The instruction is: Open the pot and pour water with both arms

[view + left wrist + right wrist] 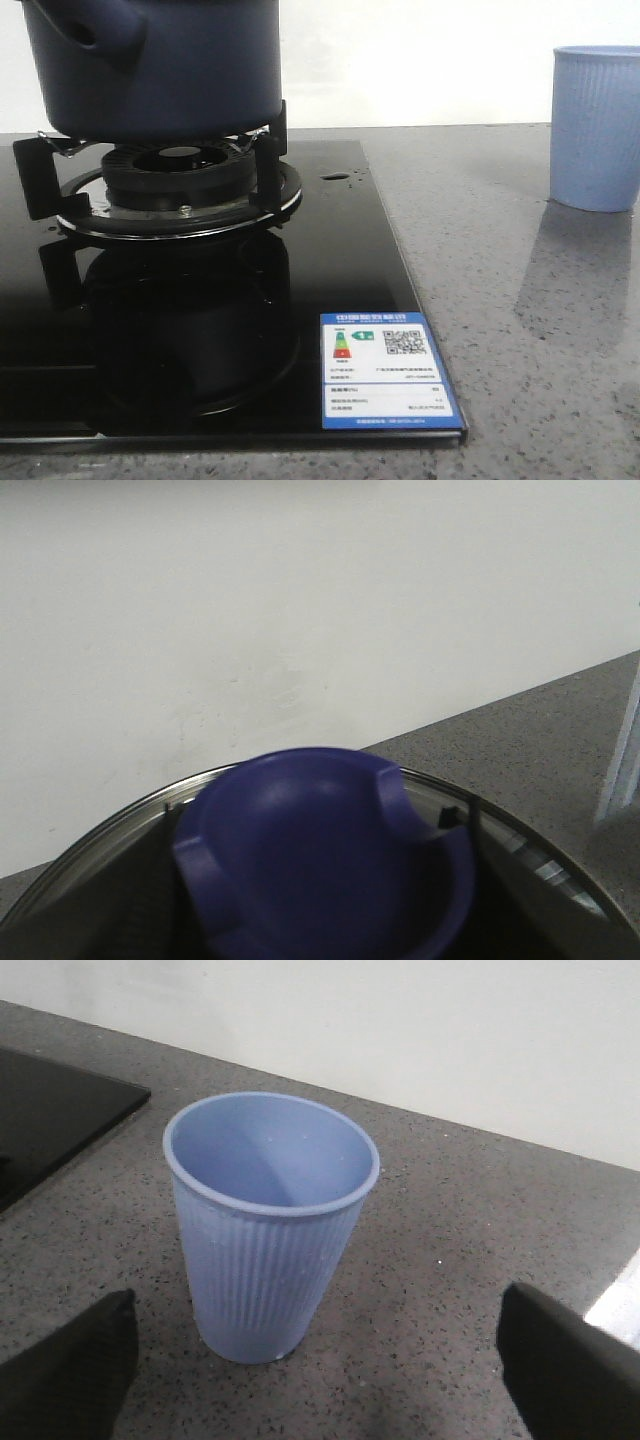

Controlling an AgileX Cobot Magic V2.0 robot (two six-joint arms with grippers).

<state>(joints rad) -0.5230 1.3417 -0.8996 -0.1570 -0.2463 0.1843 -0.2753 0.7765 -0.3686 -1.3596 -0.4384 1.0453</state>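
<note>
The energy label (392,371) sat at the front right corner of the black glass hob (340,250). The pot (150,65) stood on the burner support (180,190) near the hob's back edge. The light blue ribbed cup (268,1225) stood upright on the grey counter (520,320) by its right edge. The right gripper (318,1360) was spread wide, the cup apart from its fingers (570,1370). The left claw's state I cannot tell; its camera showed only a blue knob (320,855) on a lid (520,845).

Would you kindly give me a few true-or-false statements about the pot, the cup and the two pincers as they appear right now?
1. The pot sits on the burner's pan support. True.
2. The light blue ribbed cup lies tipped on its side. False: it stands upright on the grey countertop.
3. The right pincer is open, with the cup ahead of it and ungripped. True.
4. The cup stands on the black glass hob. False: it is on the countertop beside the hob.
5. The left wrist view shows a blue lid knob close up. True.
</note>
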